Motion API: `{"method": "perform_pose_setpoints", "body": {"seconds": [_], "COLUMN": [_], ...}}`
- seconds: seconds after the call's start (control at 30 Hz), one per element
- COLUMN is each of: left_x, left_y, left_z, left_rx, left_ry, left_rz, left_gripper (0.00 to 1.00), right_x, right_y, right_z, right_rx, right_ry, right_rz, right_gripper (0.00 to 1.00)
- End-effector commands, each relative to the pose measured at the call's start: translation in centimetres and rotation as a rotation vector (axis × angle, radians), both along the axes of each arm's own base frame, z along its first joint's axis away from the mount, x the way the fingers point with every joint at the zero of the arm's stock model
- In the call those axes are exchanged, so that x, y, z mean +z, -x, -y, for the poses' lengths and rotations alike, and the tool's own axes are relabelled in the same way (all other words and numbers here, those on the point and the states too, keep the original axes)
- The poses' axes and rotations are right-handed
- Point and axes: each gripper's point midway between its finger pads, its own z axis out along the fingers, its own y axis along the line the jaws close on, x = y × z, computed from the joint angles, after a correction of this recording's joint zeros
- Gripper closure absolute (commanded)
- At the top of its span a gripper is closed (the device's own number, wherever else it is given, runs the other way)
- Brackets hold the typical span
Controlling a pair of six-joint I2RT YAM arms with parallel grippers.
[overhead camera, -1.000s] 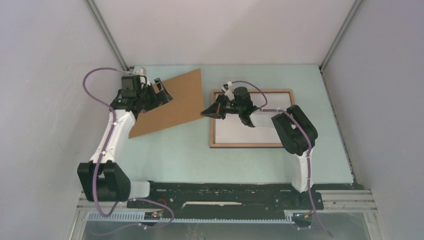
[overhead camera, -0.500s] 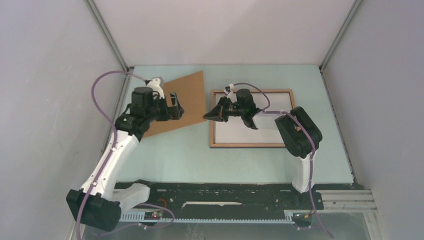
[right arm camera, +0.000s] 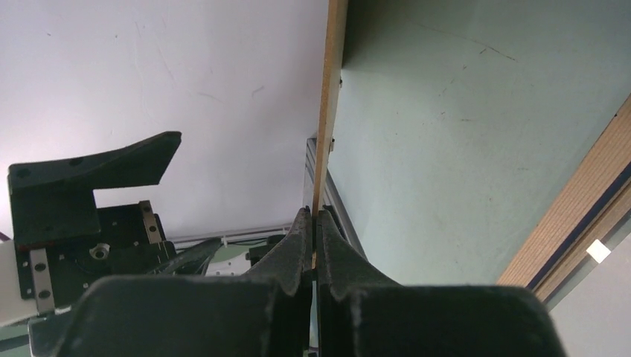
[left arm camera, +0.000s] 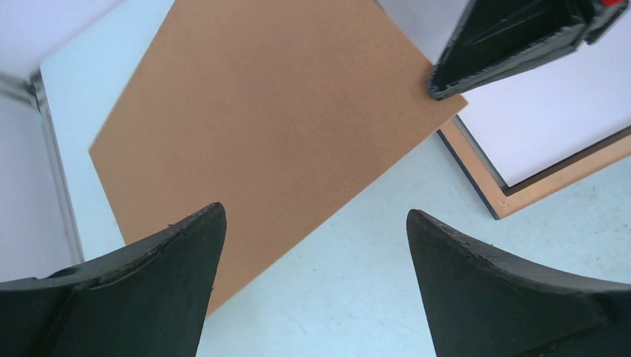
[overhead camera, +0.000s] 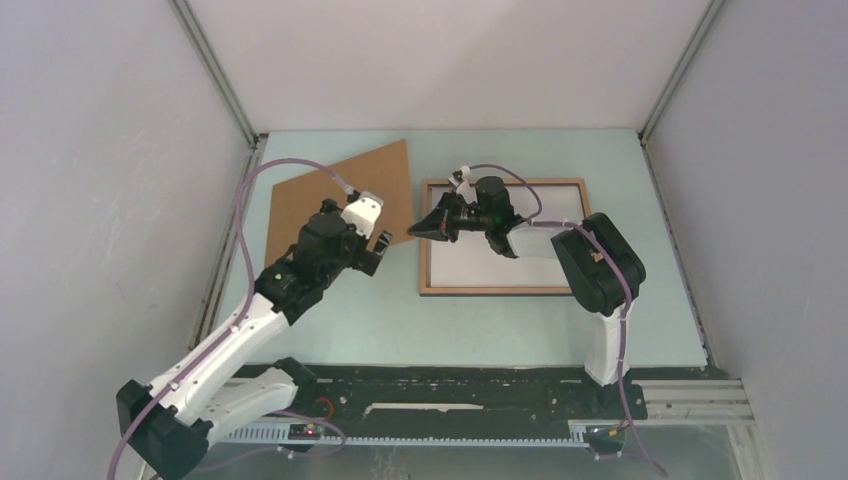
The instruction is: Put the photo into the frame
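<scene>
so the left pincer (overhead camera: 377, 249) is apart and empty, the right pincer (overhead camera: 415, 226) beyond is clamped on a corner of the thin brown backing board (overhead camera: 320, 190), and under its wrist the fragile-looking light-wood picture frame (overhead camera: 500, 291) seems to hold the floppy-looking white-backed photo print (overhead camera: 460, 271), so edges only imo.

The backing board (left arm camera: 268, 126) looks like matt brown fibreboard — smooth, no sheen. The frame (overhead camera: 500, 291) is light wood; the table (overhead camera: 450, 330), smooth and matt.
</scene>
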Motion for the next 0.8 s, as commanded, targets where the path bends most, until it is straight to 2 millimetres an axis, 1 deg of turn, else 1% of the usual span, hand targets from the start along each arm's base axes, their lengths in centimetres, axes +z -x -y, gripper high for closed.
{"method": "perform_pose_setpoints", "body": {"seconds": [0.0,0.07,0.17,0.2,0.23,0.27,0.33,0.4,0.47,0.53,0.63,0.7,0.77], "left_x": [0.4,-0.4,-0.8,-0.9,-0.6,-0.8,-1.8,-2.1,-3.2,-3.8,-4.4,-4.2,-4.2], "left_y": [-0.6,-0.8,-1.5,-1.7,-2.2,-2.3,-2.2,-2.4,-2.5,-3.1,-4.6,-5.7,-6.4], "left_z": [1.6,2.0,3.0,3.1,3.3,3.5,4.0,4.7,4.9,4.3,3.3,2.3,1.5], "left_rx": [-0.131,-0.152,-0.152,-0.132,-0.11,-0.111,-0.135,-0.135,-0.137,-0.066,0.068,0.202,0.313], "left_ry": [-0.132,-0.2,-0.246,-0.249,-0.226,-0.214,-0.24,-0.276,-0.34,-0.414,-0.498,-0.558,-0.614], "left_rz": [0.097,0.106,0.145,0.165,0.2,0.211,0.207,0.237,0.25,0.276,0.301,0.332,0.366], "left_gripper": [0.0,0.0,0.0,0.0,0.0,0.0,0.0,0.0,0.0,0.0,0.01,0.01,0.04], "right_x": [4.4,4.5,5.0,5.0,5.2,5.3,5.7,5.8,5.9,6.1,6.2,6.4,6.6], "right_y": [0.0,0.1,0.1,0.1,0.1,0.1,0.2,0.2,0.3,0.4,0.5,0.4,0.5], "right_z": [0.2,0.2,0.3,0.3,0.3,0.3,0.3,0.2,0.2,0.1,0.0,-0.1,-0.3], "right_rx": [0.02,0.022,0.019,0.015,0.011,0.008,0.006,0.005,0.004,0.002,-0.008,-0.021,-0.028], "right_ry": [-0.083,-0.086,-0.089,-0.087,-0.089,-0.09,-0.096,-0.097,-0.097,-0.097,-0.093,-0.094,-0.097], "right_rz": [0.114,0.111,0.106,0.101,0.1,0.095,0.093,0.089,0.083,0.081,0.064,0.051,0.041], "right_gripper": [1.0,1.0,1.0,1.0,1.0,1.0,1.0,1.0,1.0,1.0,1.0,1.0,1.0]}}
